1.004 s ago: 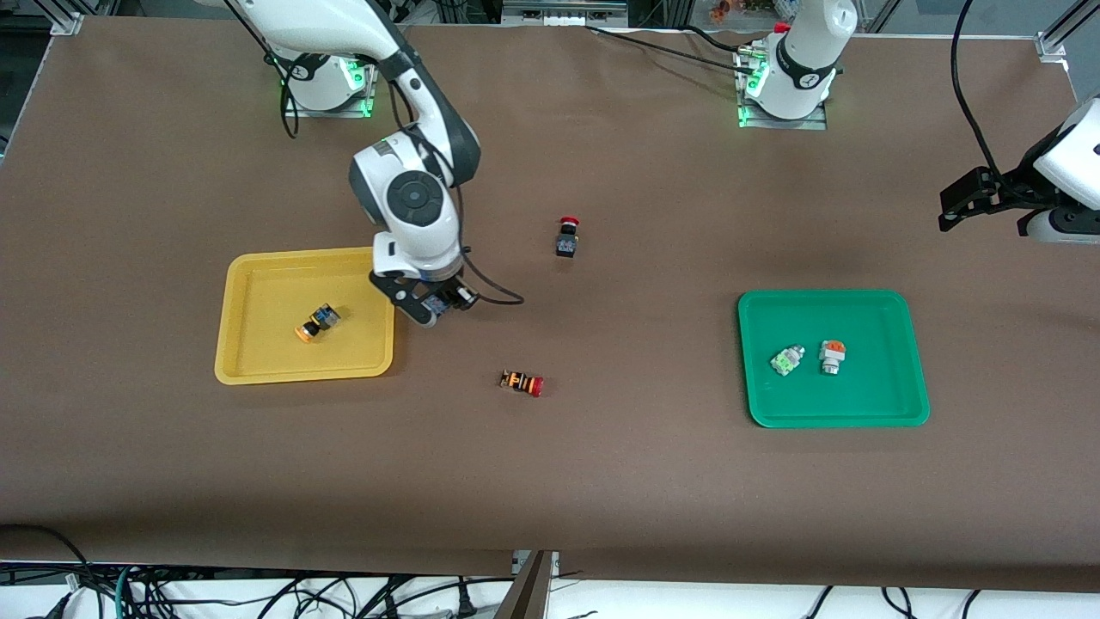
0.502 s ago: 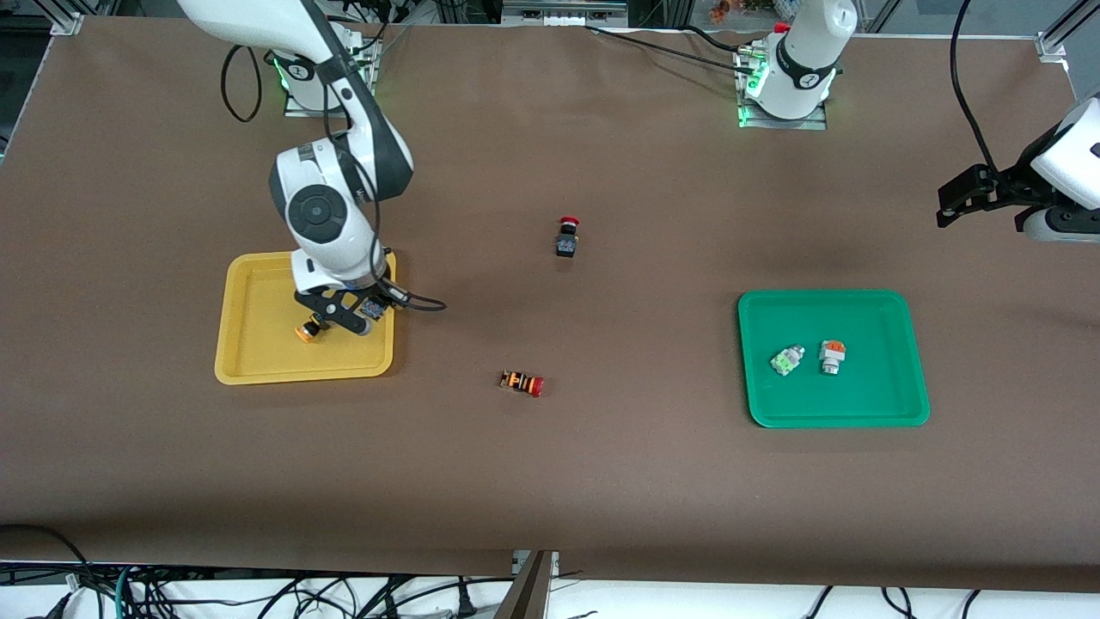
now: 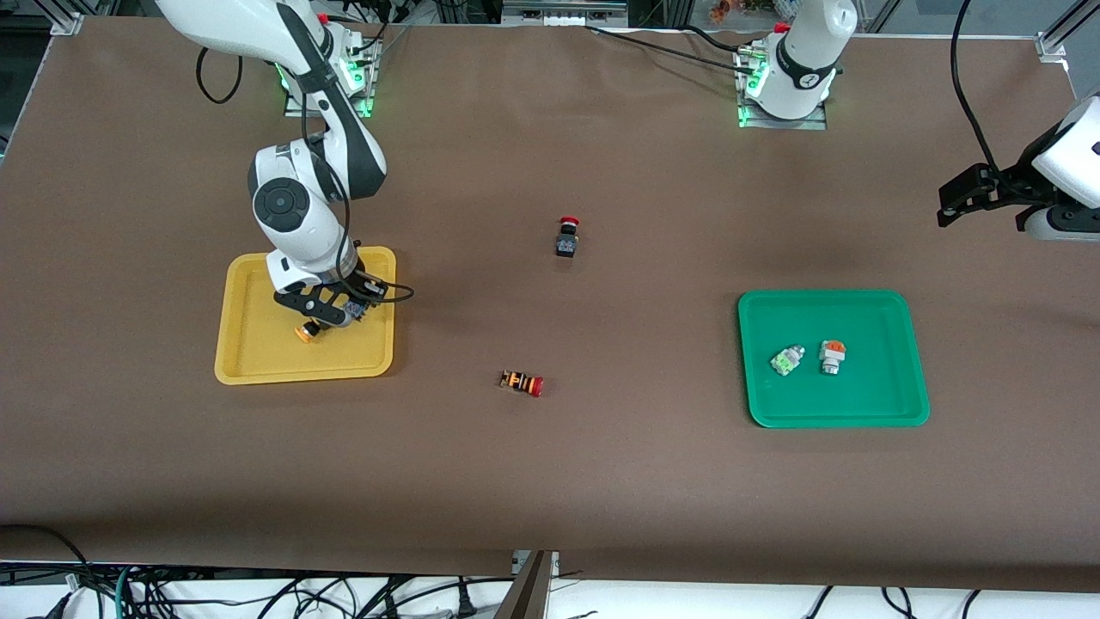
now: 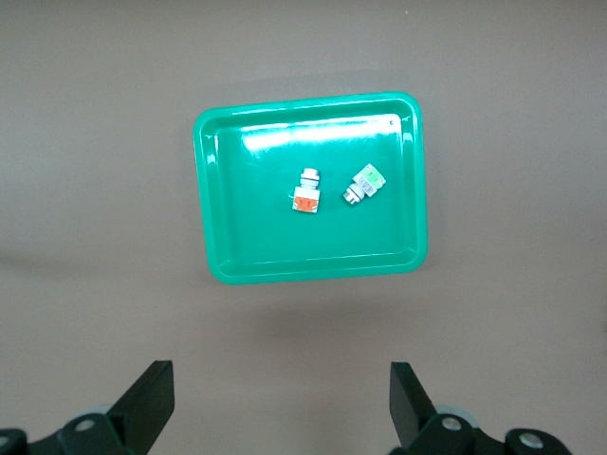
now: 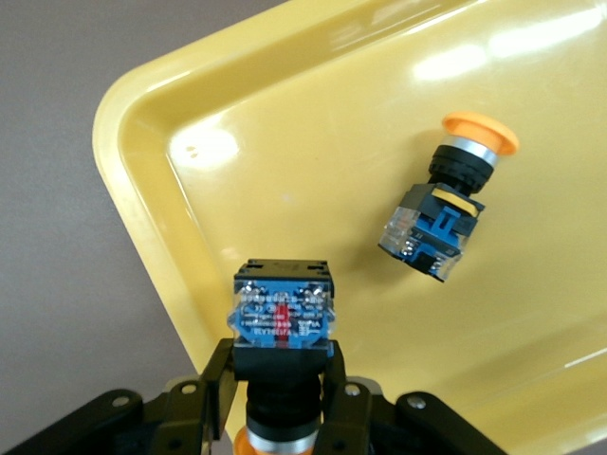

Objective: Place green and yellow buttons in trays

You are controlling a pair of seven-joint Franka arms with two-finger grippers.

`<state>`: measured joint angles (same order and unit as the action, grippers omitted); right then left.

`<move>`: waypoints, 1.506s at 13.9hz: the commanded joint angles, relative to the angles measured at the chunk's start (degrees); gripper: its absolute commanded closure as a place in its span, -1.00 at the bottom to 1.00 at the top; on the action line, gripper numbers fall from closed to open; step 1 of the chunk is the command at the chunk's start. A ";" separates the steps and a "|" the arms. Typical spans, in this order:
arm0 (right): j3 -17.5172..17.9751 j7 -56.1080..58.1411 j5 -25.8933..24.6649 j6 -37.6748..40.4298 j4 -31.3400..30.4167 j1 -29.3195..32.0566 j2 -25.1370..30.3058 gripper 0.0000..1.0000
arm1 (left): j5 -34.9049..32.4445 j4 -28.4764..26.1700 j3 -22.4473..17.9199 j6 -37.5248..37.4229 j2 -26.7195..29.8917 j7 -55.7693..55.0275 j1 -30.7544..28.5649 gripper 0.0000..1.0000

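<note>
My right gripper (image 3: 337, 314) hangs over the yellow tray (image 3: 258, 365) and is shut on a black-and-blue button with an orange-yellow cap (image 5: 283, 327). A second such button (image 5: 444, 213) lies on its side in the tray, its cap (image 3: 303, 334) showing beside the gripper. The yellow tray also shows in the right wrist view (image 5: 285, 104). The green tray (image 3: 894, 404) at the left arm's end holds a silver-white button with a light-green block (image 3: 785, 360) and one with an orange block (image 3: 832, 354). My left gripper (image 4: 282, 403) is open and empty, high up near the green tray (image 4: 218, 218).
A black button with a red mushroom cap (image 3: 567, 237) stands mid-table. An orange-striped black button with a red cap (image 3: 522, 382) lies nearer the front camera, between the trays. The left arm (image 3: 1014, 193) waits at the table's edge.
My right gripper has carried its button from beside the yellow tray's edge to over the tray's inside. The left arm has not moved.
</note>
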<state>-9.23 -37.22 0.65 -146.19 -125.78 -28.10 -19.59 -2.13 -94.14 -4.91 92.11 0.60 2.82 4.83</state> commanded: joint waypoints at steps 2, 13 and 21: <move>0.17 3.20 1.46 -1.91 -3.16 1.47 2.54 -0.01 | -1.39 1.94 1.04 -0.97 -0.07 -0.71 0.45 -1.00; -7.72 16.08 8.21 17.21 6.75 1.56 8.25 -0.70 | -1.39 2.12 1.13 -1.15 -0.25 -0.63 0.36 -1.00; -19.77 29.39 9.72 49.99 33.02 1.56 8.78 -0.71 | -1.30 2.21 1.22 -3.78 -0.16 -0.71 0.36 -1.00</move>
<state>-27.92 -8.91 9.25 -104.36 -100.67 -26.41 -10.12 -2.13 -93.17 -3.92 89.75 0.58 2.75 4.94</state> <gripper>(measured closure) 0.145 0.000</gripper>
